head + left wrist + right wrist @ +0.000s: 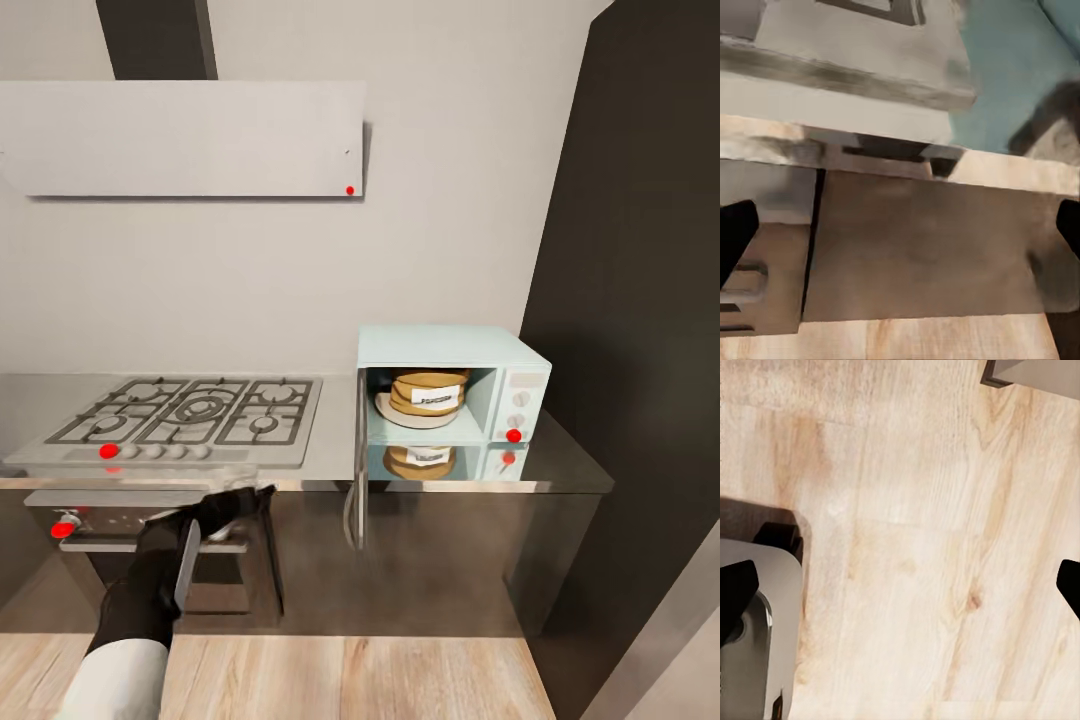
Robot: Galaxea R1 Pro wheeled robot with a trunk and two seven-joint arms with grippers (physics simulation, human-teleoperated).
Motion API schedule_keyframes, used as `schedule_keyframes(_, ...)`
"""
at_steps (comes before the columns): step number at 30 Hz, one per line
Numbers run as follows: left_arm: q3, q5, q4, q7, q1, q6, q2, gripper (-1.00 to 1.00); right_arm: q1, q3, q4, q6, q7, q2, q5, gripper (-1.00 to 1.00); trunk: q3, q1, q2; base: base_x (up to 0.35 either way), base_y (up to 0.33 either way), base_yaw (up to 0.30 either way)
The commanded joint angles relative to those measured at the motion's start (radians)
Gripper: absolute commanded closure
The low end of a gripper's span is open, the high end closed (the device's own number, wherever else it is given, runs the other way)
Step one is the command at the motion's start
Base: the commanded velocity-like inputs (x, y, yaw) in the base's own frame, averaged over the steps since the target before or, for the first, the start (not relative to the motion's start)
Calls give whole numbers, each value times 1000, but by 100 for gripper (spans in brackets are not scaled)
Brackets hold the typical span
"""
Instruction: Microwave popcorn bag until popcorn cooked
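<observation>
The pale blue microwave (455, 385) stands on the grey countertop (570, 465) at the right. Its door (356, 460) is swung open and shows edge-on at the left side. Inside, the brown popcorn bag (428, 392) with its white label sits on a white plate, and the glossy counter mirrors it below. My left gripper (245, 505) hangs open in front of the counter's front edge, left of the door, holding nothing. In the left wrist view its fingertips (735, 232) stand wide apart over the cabinet front. My right gripper (900, 592) is open over the wood floor.
A gas hob (190, 410) is set into the counter at the left, with a built-in oven (150, 545) under it and a grey hood (180, 135) above. A tall dark cabinet (640, 300) closes the right side. Light plank floor (350, 680) lies below.
</observation>
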Motion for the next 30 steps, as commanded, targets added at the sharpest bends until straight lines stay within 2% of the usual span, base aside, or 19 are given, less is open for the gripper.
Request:
schedule_keyframes(1, 4, 1, -8, -32, -25, 23, -2, -100, -1, -9, 1, 2, 2, -1, 8, -100, -1, 0, -1, 0, 0, 0)
schedule_keyframes(4, 3, 93, -27, -63, -96, 77, -21, -100, -1, -10, 1, 4, 6, -1, 7, -100, -1, 0, -1, 0, 0, 0)
schedule_keyframes(7, -11, 121, -37, -65, -132, 86, -47, -100, -1, -13, 1, 5, 9, -2, 4, -100, -1, 0, -1, 0, 0, 0)
schedule_keyframes(9, -74, 127, -46, -74, -149, 89, -52, -100, -1, -14, 1, 5, 10, -2, 3, -100, -1, 0, -1, 0, 0, 0)
schedule_keyframes(10, -157, 130, -56, -88, -154, 91, -51, -100, -1, -14, 1, 5, 11, -2, 2, -100, -1, 0, -1, 0, 0, 0)
schedule_keyframes(12, -280, 132, -58, -118, -156, 92, -51, -100, -1, -15, 1, 4, 12, -2, 2, -100, -1, 0, -1, 0, 0, 0)
schedule_keyframes(14, -334, 134, -58, -128, -157, 93, -50, -100, -1, -16, 1, 4, 12, -2, 2, -100, -1, 0, -1, 0, 0, 0)
schedule_keyframes(17, -357, 136, -55, -134, -157, 93, -42, -100, -1, -16, 1, 4, 12, -2, 2, -100, -1, 0, -1, 0, 0, 0)
schedule_keyframes(20, -362, 134, -54, -135, -157, 103, -17, -100, -1, -16, 1, 4, 12, -3, 1, -100, -1, 0, -1, 0, 0, 0)
schedule_keyframes(23, -364, 135, -54, -143, -157, 112, 20, -100, -1, -16, 1, 4, 12, -3, 1, -100, -1, 0, -1, 0, 0, 0)
schedule_keyframes(25, -363, 137, -54, -163, -157, 115, 67, -100, -1, -16, 1, 4, 12, -2, 1, -100, -1, 0, -1, 0, 0, 0)
schedule_keyframes(26, -363, 140, -54, -190, -157, 115, 107, -100, -1, -16, 1, 4, 12, -2, 1, -100, -1, 0, -1, 0, 0, 0)
schedule_keyframes(28, -362, 141, -51, -242, -157, 116, 141, -100, -1, -16, 1, 4, 12, -2, 1, -100, -1, 0, -1, 0, 0, 0)
schedule_keyframes(30, -361, 139, -45, -275, -157, 118, 154, -100, -1, -16, 1, 3, 12, -2, 1, -100, -1, 0, -1, 0, 0, 0)
